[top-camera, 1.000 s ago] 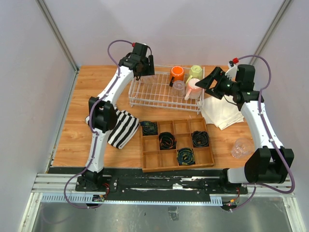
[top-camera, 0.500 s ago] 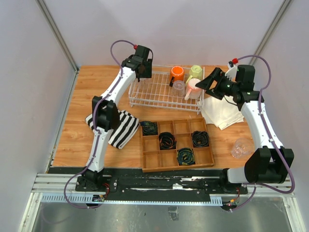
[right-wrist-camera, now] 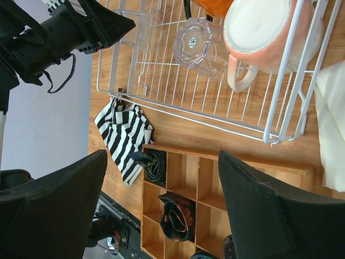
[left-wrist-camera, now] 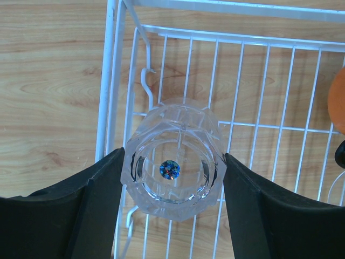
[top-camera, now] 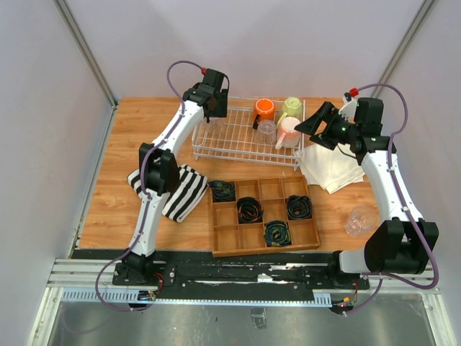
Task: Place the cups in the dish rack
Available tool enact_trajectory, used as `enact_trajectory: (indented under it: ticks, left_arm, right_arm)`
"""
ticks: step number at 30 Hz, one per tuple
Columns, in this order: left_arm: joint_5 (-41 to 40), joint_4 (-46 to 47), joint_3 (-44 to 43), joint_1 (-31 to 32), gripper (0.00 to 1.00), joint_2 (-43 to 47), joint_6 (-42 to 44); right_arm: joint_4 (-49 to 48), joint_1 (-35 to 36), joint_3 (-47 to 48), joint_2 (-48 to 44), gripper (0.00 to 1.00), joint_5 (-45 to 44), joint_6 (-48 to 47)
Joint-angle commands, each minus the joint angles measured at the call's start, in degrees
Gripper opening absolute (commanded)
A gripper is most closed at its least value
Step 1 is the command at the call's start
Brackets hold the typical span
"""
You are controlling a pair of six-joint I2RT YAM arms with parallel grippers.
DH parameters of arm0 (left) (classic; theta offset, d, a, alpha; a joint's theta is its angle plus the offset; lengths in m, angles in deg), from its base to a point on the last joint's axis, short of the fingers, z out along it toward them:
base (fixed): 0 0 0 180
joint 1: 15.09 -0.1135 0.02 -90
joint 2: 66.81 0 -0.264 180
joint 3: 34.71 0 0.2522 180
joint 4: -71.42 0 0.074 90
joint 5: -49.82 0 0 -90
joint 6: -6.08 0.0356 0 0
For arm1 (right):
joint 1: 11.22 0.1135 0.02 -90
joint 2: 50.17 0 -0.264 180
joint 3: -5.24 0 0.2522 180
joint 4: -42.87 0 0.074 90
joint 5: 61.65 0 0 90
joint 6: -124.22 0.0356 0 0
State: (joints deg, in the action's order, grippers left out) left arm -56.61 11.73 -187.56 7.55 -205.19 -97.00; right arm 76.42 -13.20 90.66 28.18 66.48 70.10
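- At the near middle of the table sits a wooden tray [top-camera: 227, 238], with rolled-up dark patterned cloths [top-camera: 250, 210] in several of its compartments.
- Just left of it lies a bunched striped cloth [top-camera: 184, 189]. Well to the tray's right, a lone tumbler [top-camera: 360, 219] of clear plastic stands on the bare wood, outside the rack.
- Farther back on the right, a white cloth [top-camera: 330, 171] lies beside the right end of the dish rack [top-camera: 230, 140].
- The right gripper [top-camera: 310, 126] hangs by that end of the rack, its fingers spread wide with nothing between them.
- In the rack's right half stand a pink-and-white mug [top-camera: 289, 132] and, just left of it, a second tumbler [top-camera: 266, 132]. Behind these are an orange mug [top-camera: 263, 109] with a dark handle and a yellow-green mug [top-camera: 292, 107] near the far-right corner.
- At the rack's far-left corner, the left gripper [left-wrist-camera: 172, 172] is closed partway on a third tumbler [left-wrist-camera: 171, 156], with one black finger against each side (seen end-on from the wrist, so I cannot tell whether it touches the wires).
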Motion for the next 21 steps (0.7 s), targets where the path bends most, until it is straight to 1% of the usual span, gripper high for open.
enact_trajectory:
  ticks: [1,5,7,10,11,13,18,21]
  left_arm:
    - [-1.06,2.67,-2.42,-0.13,0.59,-0.13,1.05]
    - [-0.98,3.31,-2.41,-0.12,0.69,-0.21,0.96]
    - [-0.79,3.75,-2.55,-0.19,0.81,-0.22,0.92]
    - [-0.15,3.99,-2.94,-0.30,0.85,-0.52,0.74]
    - [-0.10,4.01,-2.92,-0.29,0.89,-0.57,0.70]
    - [0.19,3.96,-3.03,-0.29,0.90,-0.65,0.64]
    - [-0.75,3.60,-3.91,-0.31,0.90,1.18,-0.12]
    - [-1.66,4.93,-0.43,-0.45,0.90,5.45,-0.29]
  right_arm:
    - [0.62,-0.75,0.39,0.08,0.84,0.89,-1.01]
    - [0.67,-0.83,0.50,0.23,0.84,0.95,-1.12]
    - [0.64,-0.83,0.51,0.32,0.84,1.01,-1.23]
    - [0.78,-0.83,0.55,0.23,0.84,0.92,-1.39]
    - [0.83,-0.83,0.55,0.26,0.84,0.90,-1.40]
    - [0.85,-0.92,0.36,0.23,0.84,0.90,-1.49]
    - [0.85,-0.92,0.16,0.23,0.84,0.98,-1.45]
    - [0.84,-0.92,0.15,0.52,0.84,1.20,-1.38]
